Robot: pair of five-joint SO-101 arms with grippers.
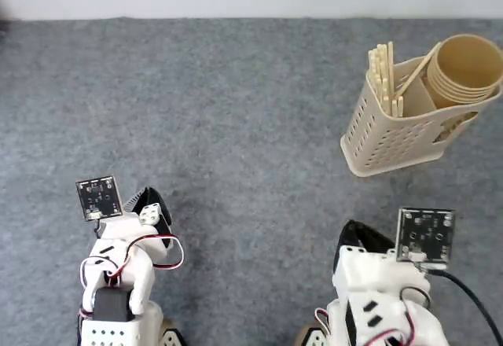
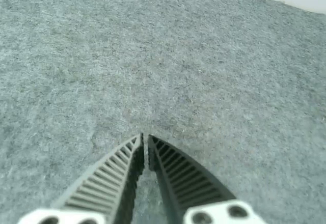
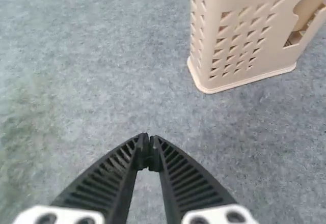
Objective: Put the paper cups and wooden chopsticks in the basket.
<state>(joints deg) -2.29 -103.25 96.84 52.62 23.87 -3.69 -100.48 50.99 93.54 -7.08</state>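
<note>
judging from how things are lying now, the task is looking finished or very near to it: the stack of paper cups is sitting in the wider compartment of the beige perforated basket, and the bundle of wooden chopsticks is standing upright in the narrower compartment beside it, their tips showing above the rim. the basket is standing on the far right part of the grey felt-covered worktop, and i am seeing no loose cup or chopstick lying on the cover around it. both arms are sitting folded at the near edge, well apart from each other, and the right one is the nearer to the basket. the left gripper is hanging over bare grey cover with its jaws closed, the ribbed fingers meeting at the tips with only a thin slit between them lower down, and it is holding nothing and touching nothing. the right gripper is pointing toward the foot of the basket, near it but clearly apart, its jaws pressed together in the same way and gripping nothing. so the next move, in my judgement, is calling for very little: perhaps only checking that no piece is lying outside the views, and holding both arms away from the basket, because a careless swing of the right arm could be tipping this tall light container over.
</note>
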